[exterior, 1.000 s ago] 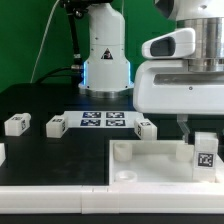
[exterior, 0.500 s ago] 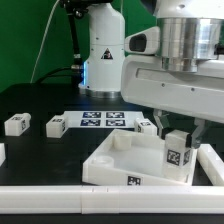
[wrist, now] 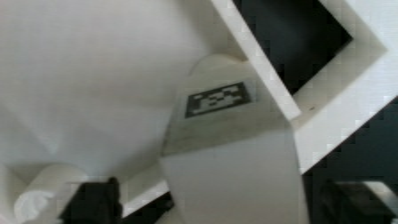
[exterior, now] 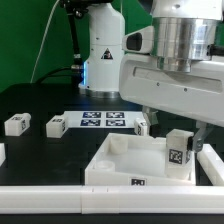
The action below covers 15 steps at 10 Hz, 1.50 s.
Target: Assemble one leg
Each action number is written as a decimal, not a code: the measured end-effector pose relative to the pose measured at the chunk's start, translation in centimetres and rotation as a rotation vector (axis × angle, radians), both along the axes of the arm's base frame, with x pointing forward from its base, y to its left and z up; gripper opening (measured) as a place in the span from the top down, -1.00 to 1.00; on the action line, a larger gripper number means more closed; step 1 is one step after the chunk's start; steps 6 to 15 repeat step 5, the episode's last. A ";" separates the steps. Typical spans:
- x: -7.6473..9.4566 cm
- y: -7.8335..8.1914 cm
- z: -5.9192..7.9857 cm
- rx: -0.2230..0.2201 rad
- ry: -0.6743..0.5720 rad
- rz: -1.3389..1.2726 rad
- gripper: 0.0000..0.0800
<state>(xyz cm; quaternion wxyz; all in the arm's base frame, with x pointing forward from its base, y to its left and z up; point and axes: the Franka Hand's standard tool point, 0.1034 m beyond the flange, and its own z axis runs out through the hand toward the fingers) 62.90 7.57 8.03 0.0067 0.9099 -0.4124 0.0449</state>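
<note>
My gripper (exterior: pixel 184 136) is opening around a white leg (exterior: pixel 180 153) with a black-and-white tag on its side. The leg stands upright in the near right corner of the white square tray (exterior: pixel 108 163), and the leg's lower end reaches down into that corner. In the wrist view the leg (wrist: pixel 224 150) fills the middle between my two dark fingers (wrist: pixel 89 202), with the tray's rim beside it. Whether the leg's foot is seated in a socket is hidden.
Two loose white legs (exterior: pixel 16 124) (exterior: pixel 56 126) lie at the exterior view's left. A third (exterior: pixel 146 126) lies by the marker board (exterior: pixel 103 121), partly behind my gripper. A white rail (exterior: pixel 50 196) runs along the front. The robot base stands behind.
A second ago the leg stood further to the exterior view's right with the tray squared to the front. The gripper, leg and tray have since turned and shifted left; in the last half second the gripper has opened.
</note>
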 end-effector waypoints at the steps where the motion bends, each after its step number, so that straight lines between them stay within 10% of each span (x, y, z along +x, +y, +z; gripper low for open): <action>1: 0.0 0.0 0.0 0.000 0.000 0.000 -0.52; 15: 0.0 0.0 0.0 0.000 0.000 0.000 -0.62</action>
